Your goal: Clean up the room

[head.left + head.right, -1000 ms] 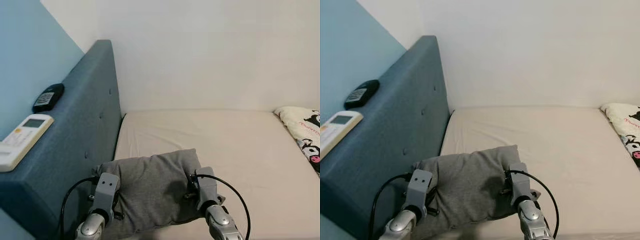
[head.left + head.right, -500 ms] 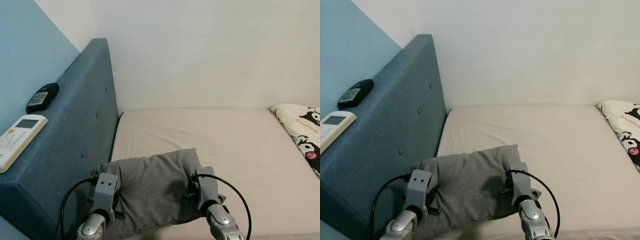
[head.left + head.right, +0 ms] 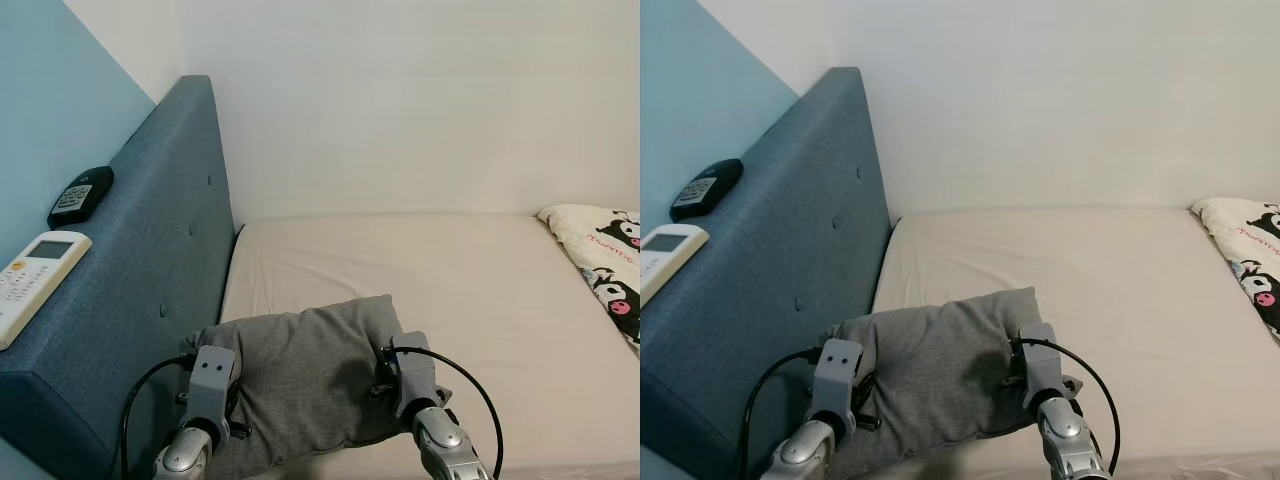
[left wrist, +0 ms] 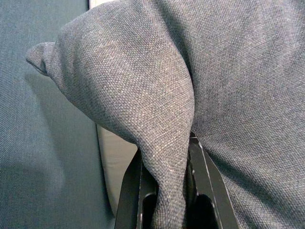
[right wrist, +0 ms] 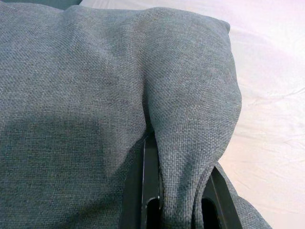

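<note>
Over the near end of the beige mattress (image 3: 430,280), beside the blue headboard (image 3: 150,260), a grey pillow (image 3: 300,380) is hanging between both arms: the left gripper (image 4: 164,191) is pinching a fold at one side, the right gripper (image 5: 178,191) is clamping a fold at the other

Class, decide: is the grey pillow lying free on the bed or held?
Held. Both end effectors, left and right, pinch folds of the grey pillow over the bed.
</note>
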Tool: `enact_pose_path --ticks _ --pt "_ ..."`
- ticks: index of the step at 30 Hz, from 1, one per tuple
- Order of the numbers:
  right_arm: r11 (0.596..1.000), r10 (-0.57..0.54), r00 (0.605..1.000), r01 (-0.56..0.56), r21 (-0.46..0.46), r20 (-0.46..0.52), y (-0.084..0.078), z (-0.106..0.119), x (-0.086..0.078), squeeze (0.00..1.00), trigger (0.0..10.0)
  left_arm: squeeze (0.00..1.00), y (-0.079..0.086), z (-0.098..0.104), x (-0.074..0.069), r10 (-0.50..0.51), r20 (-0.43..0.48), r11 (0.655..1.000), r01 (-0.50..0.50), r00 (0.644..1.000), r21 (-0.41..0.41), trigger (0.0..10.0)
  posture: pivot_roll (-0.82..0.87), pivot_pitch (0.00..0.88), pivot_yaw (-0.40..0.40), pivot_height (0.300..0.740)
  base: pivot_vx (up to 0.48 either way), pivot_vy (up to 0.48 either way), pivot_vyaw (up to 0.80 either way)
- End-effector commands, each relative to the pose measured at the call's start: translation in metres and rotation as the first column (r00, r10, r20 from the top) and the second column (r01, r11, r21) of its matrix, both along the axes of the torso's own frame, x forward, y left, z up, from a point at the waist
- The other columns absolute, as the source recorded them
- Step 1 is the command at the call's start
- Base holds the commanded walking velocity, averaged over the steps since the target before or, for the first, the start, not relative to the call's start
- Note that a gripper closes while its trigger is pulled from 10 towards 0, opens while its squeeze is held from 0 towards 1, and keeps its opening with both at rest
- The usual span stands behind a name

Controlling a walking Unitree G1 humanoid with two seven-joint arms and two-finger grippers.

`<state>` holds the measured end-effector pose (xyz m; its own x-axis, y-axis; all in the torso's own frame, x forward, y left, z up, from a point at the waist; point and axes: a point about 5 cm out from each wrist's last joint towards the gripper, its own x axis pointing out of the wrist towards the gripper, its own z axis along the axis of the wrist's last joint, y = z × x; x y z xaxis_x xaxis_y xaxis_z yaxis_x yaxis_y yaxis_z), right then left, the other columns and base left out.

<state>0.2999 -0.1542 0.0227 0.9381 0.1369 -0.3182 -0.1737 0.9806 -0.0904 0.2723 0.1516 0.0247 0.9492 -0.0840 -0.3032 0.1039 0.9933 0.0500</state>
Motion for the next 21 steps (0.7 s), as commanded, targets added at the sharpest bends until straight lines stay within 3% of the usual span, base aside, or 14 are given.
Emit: enact_pose_path --ticks 1,18,21 --pt "1.000 0.025 0.999 -0.025 0.004 0.029 0.0044 0.0059 0.0042 0.00 10.0 0.00 0.0012 0.0107 0.0057 0.019 0.056 1.000 -0.019 0.998 -0.005 10.0 0.00 0.075 -0.047 0.740 0.000 0.000 0.00" --pt "0.998 0.060 0.997 -0.059 -0.031 0.038 0.0064 0.0076 0.0050 0.00 10.0 0.00 0.0015 0.0121 0.0066 0.025 0.063 1.000 -0.025 0.998 -0.004 10.0 0.00 0.077 -0.049 0.740 0.000 0.000 0.00" --pt "0.996 0.078 0.996 -0.076 -0.049 0.040 0.0077 0.0080 0.0051 0.00 10.0 0.00 0.0014 0.0123 0.0064 0.024 0.064 1.000 -0.023 0.998 -0.005 10.0 0.00 0.078 -0.050 0.740 0.000 0.000 0.80"
